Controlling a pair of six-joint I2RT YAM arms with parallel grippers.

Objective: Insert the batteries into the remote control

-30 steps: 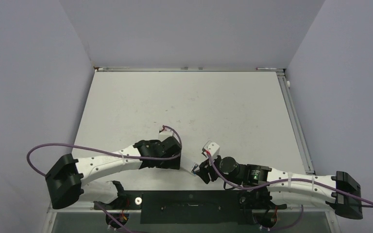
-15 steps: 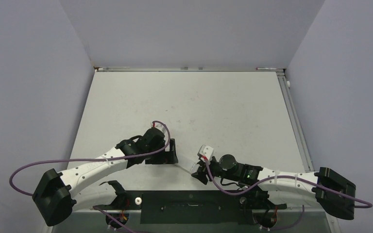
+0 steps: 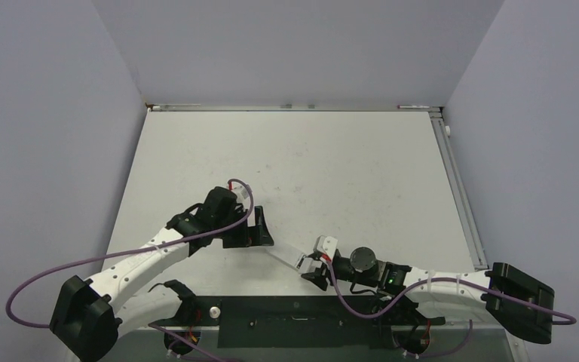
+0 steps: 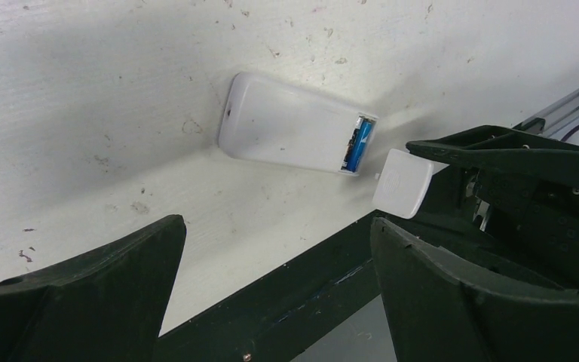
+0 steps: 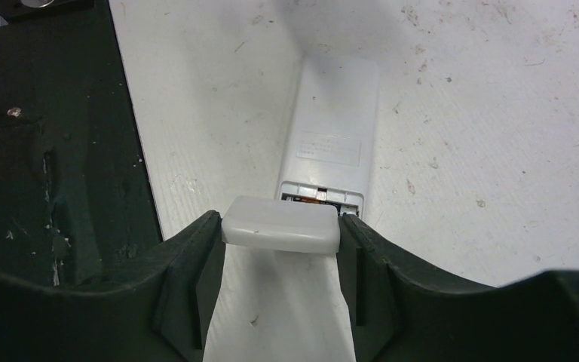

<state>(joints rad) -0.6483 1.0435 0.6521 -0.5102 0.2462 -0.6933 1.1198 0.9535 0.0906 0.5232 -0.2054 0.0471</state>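
Remote control point(image 4: 290, 136) lies back-up on the white table point(image 3: 347, 166), close to the near edge and between my two arms. The left wrist camera gives me the best look. I see a smooth white plastic shell with rounded corners, its battery bay uncovered at the right-hand end. A glossy blue battery point(image 4: 359, 143) is seated inside the bay.

The overhead camera shows the handset only as a pale sliver, too small for me to tell the bay. The right wrist camera looks straight along the handset. From there I see a faint rectangular label point(image 5: 332, 145) on the back and the bay as a dark slot with an orange speck. I cannot pick out the battery from that side.

My right gripper point(image 5: 281, 235) is pinched on a small, matte white cover point(image 5: 281, 225), square with soft edges, held just beside the open end. My left gripper point(image 4: 275, 226) hangs to the left of the handset, its black fingers spread wide and holding nothing. The table is scuffed and speckled with dark marks. A black strip point(image 5: 45, 151) runs along its near edge.
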